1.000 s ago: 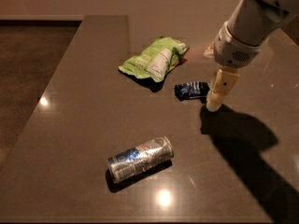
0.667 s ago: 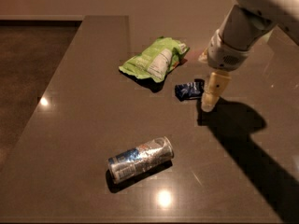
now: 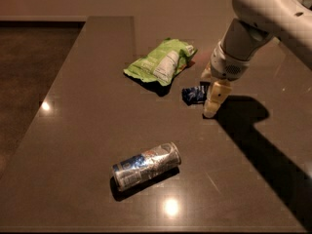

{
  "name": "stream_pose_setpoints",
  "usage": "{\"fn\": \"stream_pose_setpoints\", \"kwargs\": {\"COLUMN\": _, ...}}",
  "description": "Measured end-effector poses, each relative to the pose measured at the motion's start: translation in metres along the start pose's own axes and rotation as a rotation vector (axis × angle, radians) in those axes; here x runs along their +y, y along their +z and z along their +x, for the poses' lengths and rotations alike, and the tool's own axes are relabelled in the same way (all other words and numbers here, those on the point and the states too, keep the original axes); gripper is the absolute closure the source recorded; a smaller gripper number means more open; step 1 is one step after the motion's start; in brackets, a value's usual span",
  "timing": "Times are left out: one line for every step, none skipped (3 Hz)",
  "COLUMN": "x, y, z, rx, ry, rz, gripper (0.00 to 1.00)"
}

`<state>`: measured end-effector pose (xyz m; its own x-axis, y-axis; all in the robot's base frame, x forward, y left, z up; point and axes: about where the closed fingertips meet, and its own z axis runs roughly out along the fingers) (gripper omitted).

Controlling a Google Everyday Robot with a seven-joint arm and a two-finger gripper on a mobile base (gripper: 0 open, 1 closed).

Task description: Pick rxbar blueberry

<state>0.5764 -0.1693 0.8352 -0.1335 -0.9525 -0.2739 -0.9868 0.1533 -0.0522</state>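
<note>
The rxbar blueberry [image 3: 193, 94] is a small dark blue wrapper with white print, lying flat on the dark table [image 3: 87, 130] right of centre. My gripper [image 3: 211, 105] hangs from the white arm [image 3: 253, 23] and reaches down to the table right at the bar's right end, hiding that end. Whether it touches the bar cannot be told.
A light green chip bag [image 3: 161, 61] lies just behind and left of the bar. A silver and blue drink can [image 3: 146, 165] lies on its side near the front. The table's left edge runs diagonally, with dark floor [image 3: 29, 72] beyond it.
My gripper has moved down and left, from beside the bar's right end to right against it. The bar, bag and can have not moved.
</note>
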Motion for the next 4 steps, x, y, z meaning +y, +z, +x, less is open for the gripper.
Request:
{"fn": "stream_pose_setpoints", "kwargs": {"x": -0.0023, "y": 0.0013, "z": -0.0002, "rx": -0.022, "ry": 0.003, "rz": -0.025, "gripper": 0.42}}
{"fn": "stream_pose_setpoints", "kwargs": {"x": -0.0025, "y": -0.0019, "z": -0.0014, "rx": -0.039, "ry": 0.003, "rz": -0.039, "gripper": 0.64}}
{"fn": "stream_pose_setpoints", "kwargs": {"x": -0.0026, "y": -0.0047, "z": -0.0022, "rx": -0.039, "ry": 0.003, "rz": -0.039, "gripper": 0.88}}
{"fn": "stream_pose_setpoints", "kwargs": {"x": -0.0026, "y": -0.0049, "z": -0.0023, "rx": -0.04, "ry": 0.003, "rz": -0.039, "gripper": 1.0}}
